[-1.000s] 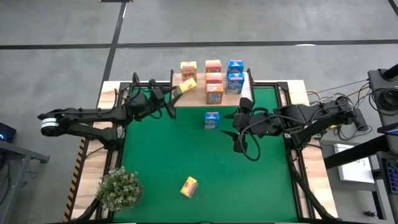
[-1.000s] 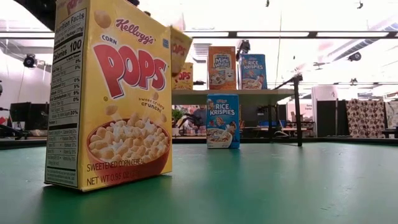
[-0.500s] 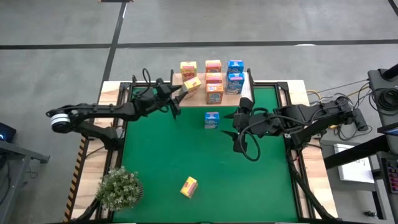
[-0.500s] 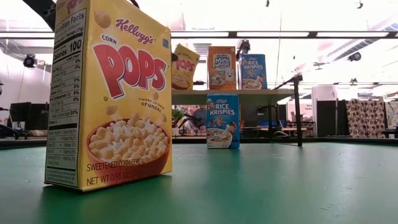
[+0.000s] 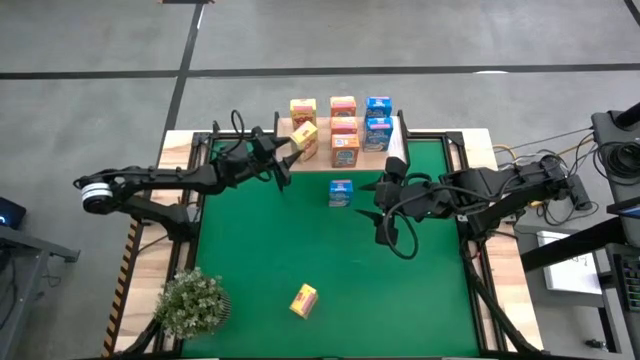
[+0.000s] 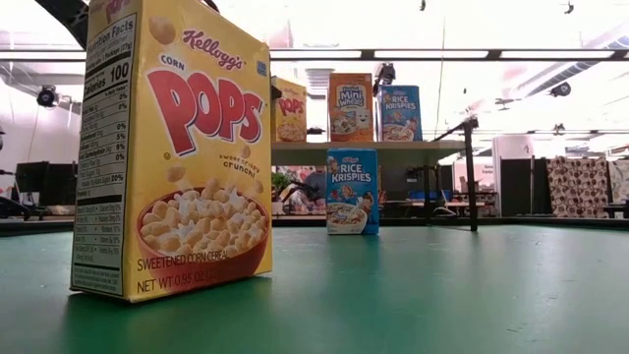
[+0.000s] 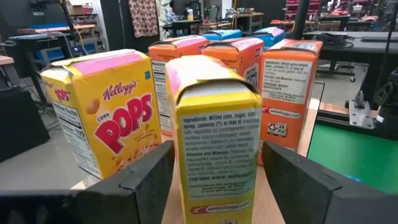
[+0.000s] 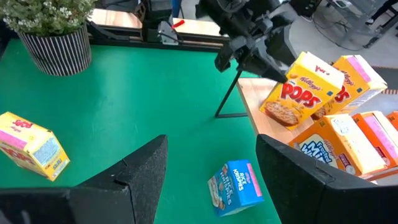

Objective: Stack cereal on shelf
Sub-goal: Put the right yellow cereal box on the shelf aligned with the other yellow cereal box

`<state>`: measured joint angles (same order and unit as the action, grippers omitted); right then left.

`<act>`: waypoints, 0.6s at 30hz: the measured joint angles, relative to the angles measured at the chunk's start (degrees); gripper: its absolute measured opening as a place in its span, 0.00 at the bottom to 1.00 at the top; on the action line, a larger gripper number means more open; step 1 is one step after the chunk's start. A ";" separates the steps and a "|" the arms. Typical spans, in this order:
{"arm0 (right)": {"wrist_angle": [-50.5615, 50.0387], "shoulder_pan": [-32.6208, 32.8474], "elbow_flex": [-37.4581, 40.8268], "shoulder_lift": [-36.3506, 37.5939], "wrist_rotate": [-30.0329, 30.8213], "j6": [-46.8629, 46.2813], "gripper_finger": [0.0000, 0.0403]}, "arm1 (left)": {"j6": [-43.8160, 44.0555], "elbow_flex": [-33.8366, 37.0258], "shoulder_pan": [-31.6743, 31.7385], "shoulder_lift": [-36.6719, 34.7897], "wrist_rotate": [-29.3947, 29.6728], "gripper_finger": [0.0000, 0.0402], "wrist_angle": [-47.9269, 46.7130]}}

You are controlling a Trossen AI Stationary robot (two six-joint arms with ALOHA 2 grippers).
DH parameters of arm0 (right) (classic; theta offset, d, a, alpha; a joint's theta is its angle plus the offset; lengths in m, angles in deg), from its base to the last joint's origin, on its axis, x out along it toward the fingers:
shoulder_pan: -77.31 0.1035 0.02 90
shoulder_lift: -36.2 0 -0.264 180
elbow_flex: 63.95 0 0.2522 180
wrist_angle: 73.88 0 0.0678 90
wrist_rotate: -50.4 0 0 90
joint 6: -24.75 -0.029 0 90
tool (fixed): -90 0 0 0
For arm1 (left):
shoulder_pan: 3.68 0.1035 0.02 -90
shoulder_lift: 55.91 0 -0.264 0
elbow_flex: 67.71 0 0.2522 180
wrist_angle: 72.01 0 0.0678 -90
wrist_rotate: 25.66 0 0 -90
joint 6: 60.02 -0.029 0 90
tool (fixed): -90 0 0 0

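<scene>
My left hand (image 5: pixel 283 157) stands released around the yellow Corn Pops box (image 5: pixel 304 134), set upright on the shelf (image 5: pixel 283 127) beside another to build a row. My right hand (image 5: pixel 383 202), also released, waits over the counter (image 5: pixel 350 270).

Grey concrete floor (image 5: pixel 400 35) around desk, crossed by dark seam lines. Desk (image 5: pixel 178 150) light wood at edges, covered by green mat (image 5: pixel 330 250). Bushy potted plant (image 5: pixel 192 303) at near left corner, in striped pot. Cables and dark equipment (image 5: pixel 610 150) on right. Low view: bright ceiling strip lights (image 6: pixel 511 54), patterned curtain (image 6: pixel 575 187) far right, dark monitors (image 6: pixel 39 182) far left.
</scene>
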<state>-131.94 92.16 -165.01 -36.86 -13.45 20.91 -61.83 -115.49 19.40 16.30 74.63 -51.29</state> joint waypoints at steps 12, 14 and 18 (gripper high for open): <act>-1.20 -0.02 4.72 0.08 2.04 1.31 0.57 | -0.76 -8.01 -2.25 -9.90 -0.36 0.57 -23.64; -1.03 -0.02 6.36 0.14 2.96 1.43 0.55 | -1.66 -11.59 -3.08 -10.39 -0.36 0.57 -30.09; 1.34 -0.04 9.49 1.11 3.91 3.21 0.52 | -4.30 -19.71 -5.30 -10.00 -0.35 0.55 -41.76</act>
<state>-130.60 92.12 -155.52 -35.74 -9.54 24.12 -66.12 -135.20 14.10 6.30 74.28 -93.05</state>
